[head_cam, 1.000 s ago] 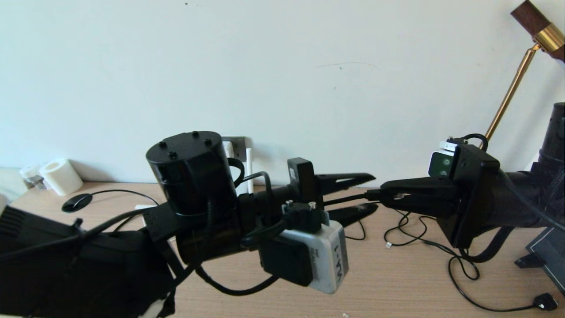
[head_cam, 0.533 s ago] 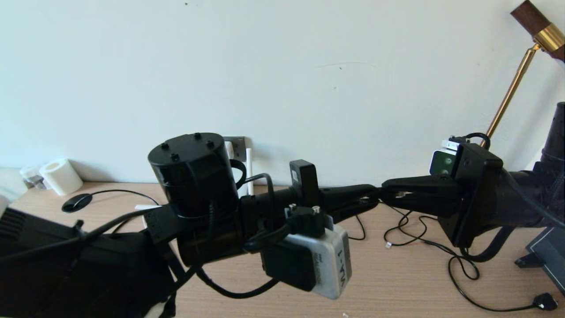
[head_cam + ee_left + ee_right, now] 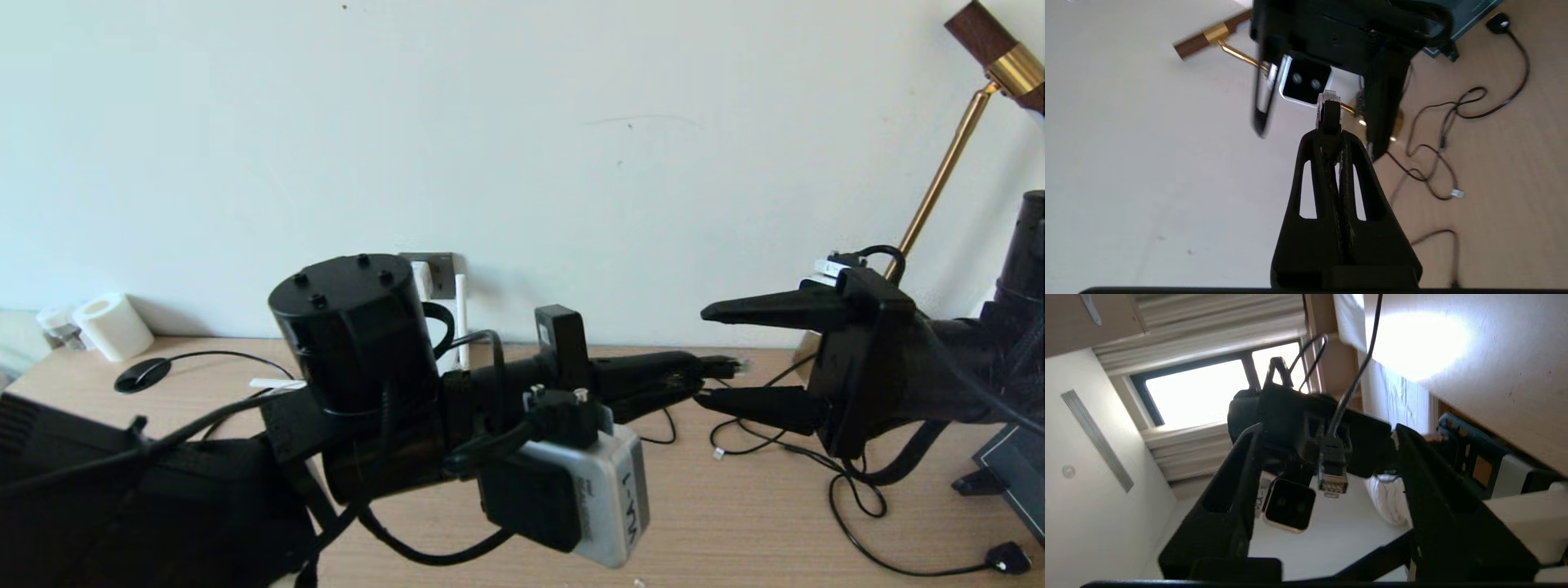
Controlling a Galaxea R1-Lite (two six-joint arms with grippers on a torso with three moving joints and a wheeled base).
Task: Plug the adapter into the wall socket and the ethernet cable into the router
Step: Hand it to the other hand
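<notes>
L gripper (image 3: 694, 377) clamped tight on ethernet cable (image 3: 722, 366), clear tip poking out, above desk (image 3: 735, 506). R gripper (image 3: 709, 355) spread wide around tip, holding nothing, apart from it.

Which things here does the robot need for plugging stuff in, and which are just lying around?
Needed:
ethernet cable, pinched in the left gripper
right gripper, fingers open around the cable's tip
wall socket

Lying around:
toilet roll
brass lamp
thin black cables on the desk
</notes>
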